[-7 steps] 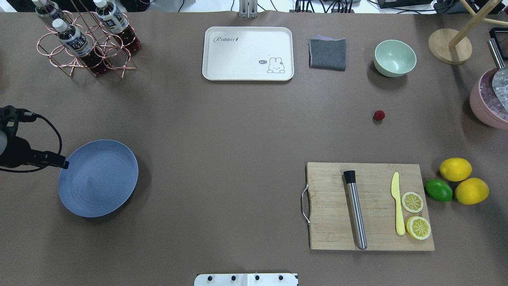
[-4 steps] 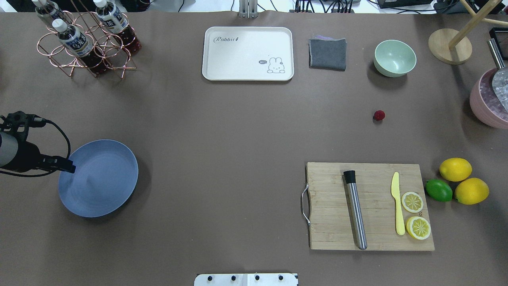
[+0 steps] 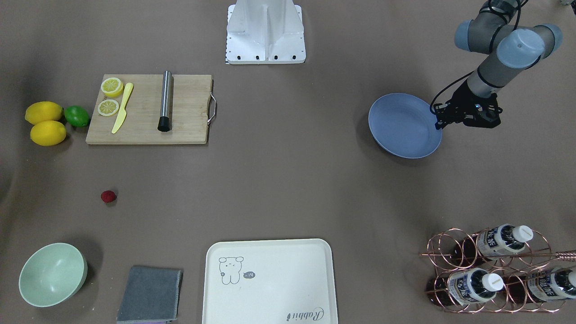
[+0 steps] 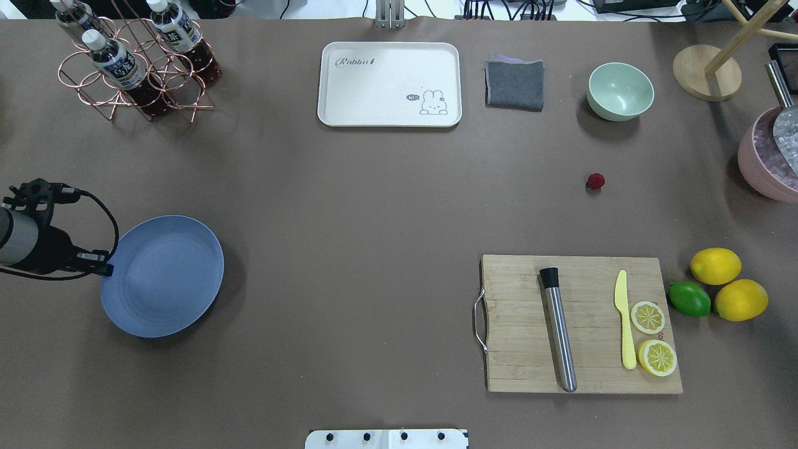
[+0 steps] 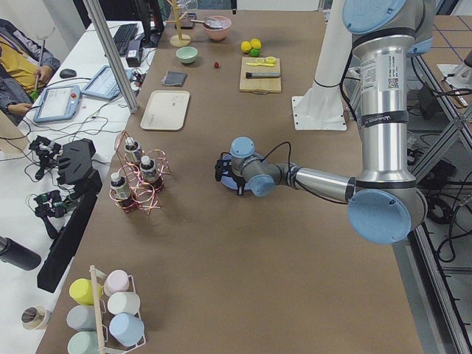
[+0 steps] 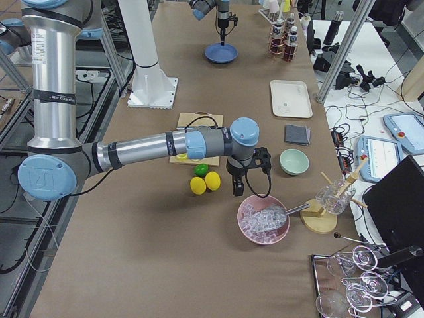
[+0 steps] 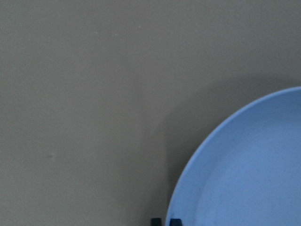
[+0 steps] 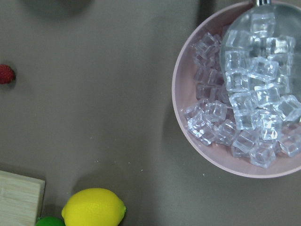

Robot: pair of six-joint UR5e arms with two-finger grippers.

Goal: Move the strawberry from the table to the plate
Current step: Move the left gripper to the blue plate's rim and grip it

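The strawberry (image 4: pixel 595 181), tiny and dark red, lies alone on the table (image 4: pixel 374 218), right of centre and short of the green bowl; the right wrist view catches it (image 8: pixel 5 74) at its left edge. The blue plate (image 4: pixel 168 280) rests at the table's left side. My left gripper (image 4: pixel 105 269) is shut on the plate's left rim; the left wrist view shows both fingertips (image 7: pixel 155 221) pinching that rim (image 7: pixel 188 179). My right gripper (image 6: pixel 234 191) hangs beside the pink ice bowl, far from the strawberry, and it is open.
A cutting board (image 4: pixel 517 368) carries a steel muddler, a yellow knife and lemon halves; two lemons and a lime (image 4: pixel 689 298) sit to its right. A cream tray (image 4: pixel 389 84), grey cloth, green bowl (image 4: pixel 620 90), bottle rack (image 4: pixel 134 62) and pink ice bowl (image 4: pixel 764 159) line the far side.
My left gripper came down to the plate's left rim and closed on it. The plate has shifted a little to the right. The strawberry has not moved.
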